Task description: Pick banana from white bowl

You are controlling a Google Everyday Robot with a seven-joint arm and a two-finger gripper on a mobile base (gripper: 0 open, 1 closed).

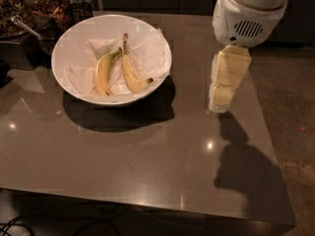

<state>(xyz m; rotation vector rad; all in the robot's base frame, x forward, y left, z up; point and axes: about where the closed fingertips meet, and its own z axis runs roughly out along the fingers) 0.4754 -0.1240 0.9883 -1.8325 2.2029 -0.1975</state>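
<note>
The banana (131,73) lies in the bowl (74,37), stem pointing to the far rim and dark tip toward the near right wall. A plumper banana (103,73) lies just to its left; their stems come close, though I cannot tell whether they touch. Crumpled white paper (147,53) lines the bowl beneath them, hard to separate from the bowl's wall.

The end effector (219,101) hangs over the right part of the table (147,156), well apart from the bowl. It shows as one pale block, so I cannot tell whether it is released or clenched. The white arm housing (246,14) above it is cut off by the top edge. Dark clutter (29,9) at far left is too dim to identify.
</note>
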